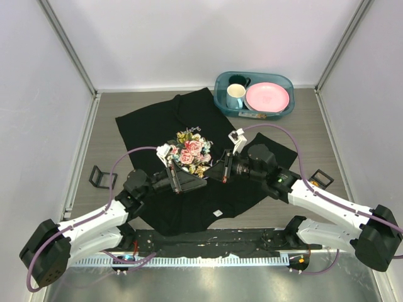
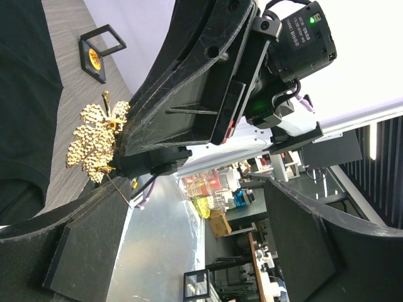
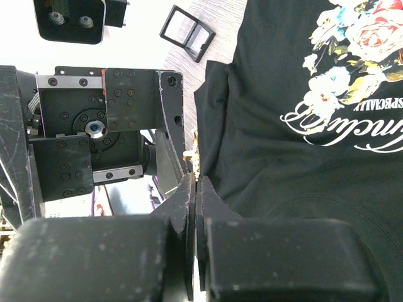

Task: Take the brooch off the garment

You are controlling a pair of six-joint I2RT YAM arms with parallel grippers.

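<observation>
The brooch (image 2: 94,141) is a gold filigree leaf-shaped piece, not a round badge. Its bare pin (image 2: 119,192) sticks out below it. My right gripper (image 3: 196,182) is shut on it; a sliver of gold (image 3: 195,157) shows at its fingertips, beside a fold of the garment (image 3: 302,189). The garment (image 1: 164,123) is a black T-shirt with a rose print, spread flat on the table. My left gripper (image 2: 195,195) is open, with its jaws wide on either side of the right gripper's tips. In the top view the two grippers, left (image 1: 192,182) and right (image 1: 217,173), meet over the shirt's upper middle and hide the brooch.
A teal bin (image 1: 218,94) holding a mug and a pink plate stands at the back right. A small black frame stand sits on the table at the left (image 1: 101,177) and another at the right (image 1: 321,179). A white label (image 1: 217,212) lies by the shirt's neckline.
</observation>
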